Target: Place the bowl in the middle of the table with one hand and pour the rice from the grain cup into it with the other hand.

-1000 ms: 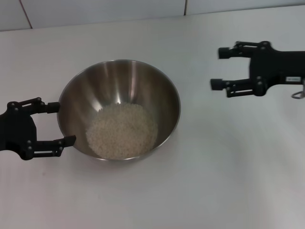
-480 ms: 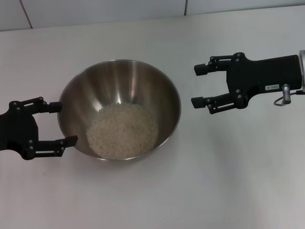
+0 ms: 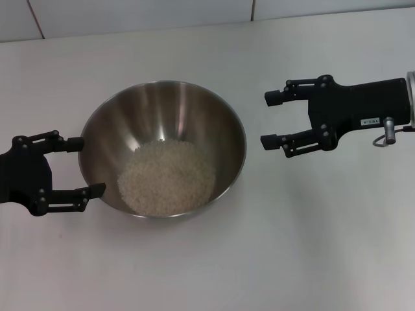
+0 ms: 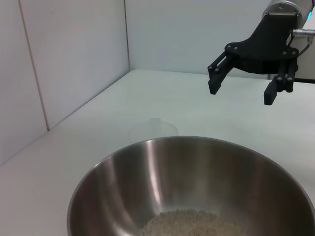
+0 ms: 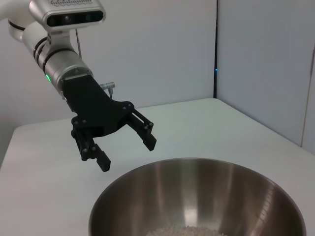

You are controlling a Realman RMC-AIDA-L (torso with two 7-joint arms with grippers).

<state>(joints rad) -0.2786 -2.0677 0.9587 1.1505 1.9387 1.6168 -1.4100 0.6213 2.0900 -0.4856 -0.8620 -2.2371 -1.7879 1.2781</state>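
A steel bowl (image 3: 162, 149) sat at centre frame on the white table (image 3: 311, 246), with rice (image 3: 166, 177) heaped in its bottom. At the left edge, the left gripper (image 3: 87, 166) lay level, its fingers spread wide beside the bowl's rim. At upper right, the right gripper (image 3: 271, 118) reached horizontally toward the bowl, fingers wide apart, holding nothing.

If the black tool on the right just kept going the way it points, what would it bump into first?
Probably the bowl: the open right tool points at its rim. In the side views it seems to sit slightly above the rim, so it might pass over.
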